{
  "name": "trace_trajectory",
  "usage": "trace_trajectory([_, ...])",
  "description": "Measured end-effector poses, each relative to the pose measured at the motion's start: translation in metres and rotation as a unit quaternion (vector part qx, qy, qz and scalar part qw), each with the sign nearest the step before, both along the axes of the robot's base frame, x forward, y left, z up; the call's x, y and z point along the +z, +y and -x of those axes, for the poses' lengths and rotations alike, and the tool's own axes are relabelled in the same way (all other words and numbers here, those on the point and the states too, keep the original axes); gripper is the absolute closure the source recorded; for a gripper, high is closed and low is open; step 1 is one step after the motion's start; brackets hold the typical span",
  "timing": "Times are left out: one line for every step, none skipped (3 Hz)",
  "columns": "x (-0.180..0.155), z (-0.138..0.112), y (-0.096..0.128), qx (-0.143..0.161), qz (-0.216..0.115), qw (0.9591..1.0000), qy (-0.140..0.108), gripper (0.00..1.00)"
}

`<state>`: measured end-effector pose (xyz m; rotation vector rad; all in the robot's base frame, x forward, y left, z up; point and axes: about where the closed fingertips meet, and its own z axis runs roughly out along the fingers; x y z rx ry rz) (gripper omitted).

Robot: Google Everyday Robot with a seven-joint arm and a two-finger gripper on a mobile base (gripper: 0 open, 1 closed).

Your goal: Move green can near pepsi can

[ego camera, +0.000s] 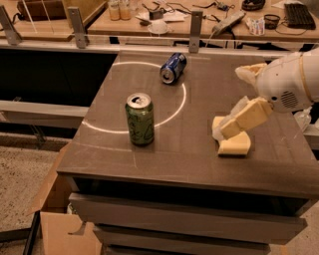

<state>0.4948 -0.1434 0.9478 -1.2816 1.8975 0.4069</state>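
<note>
The green can (140,120) stands upright on the grey table (164,159), left of the middle, silver top with pull tab showing. The pepsi can (173,68), blue with silver ends, lies on its side near the table's far edge, behind and a little right of the green can. My gripper (230,127) hangs from the white arm (291,82) on the right. It is above the table, over a yellow sponge, well to the right of the green can and apart from it.
A yellow sponge (235,145) lies on the right part of the table, partly behind the gripper. A white circle (172,113) is drawn on the tabletop. Metal posts (195,31) stand along the far edge. A cluttered desk (199,15) lies beyond. A cardboard box (60,234) sits on the floor at lower left.
</note>
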Motion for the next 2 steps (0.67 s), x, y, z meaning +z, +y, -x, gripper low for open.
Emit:
trace_trajectory([0.005,-0.0021,0.008,0.002,-0.012,0.9999,-0.007,0.0])
trace_trajectory([0.005,-0.0021,0.008,0.002,-0.012,0.9999,-0.007,0.0])
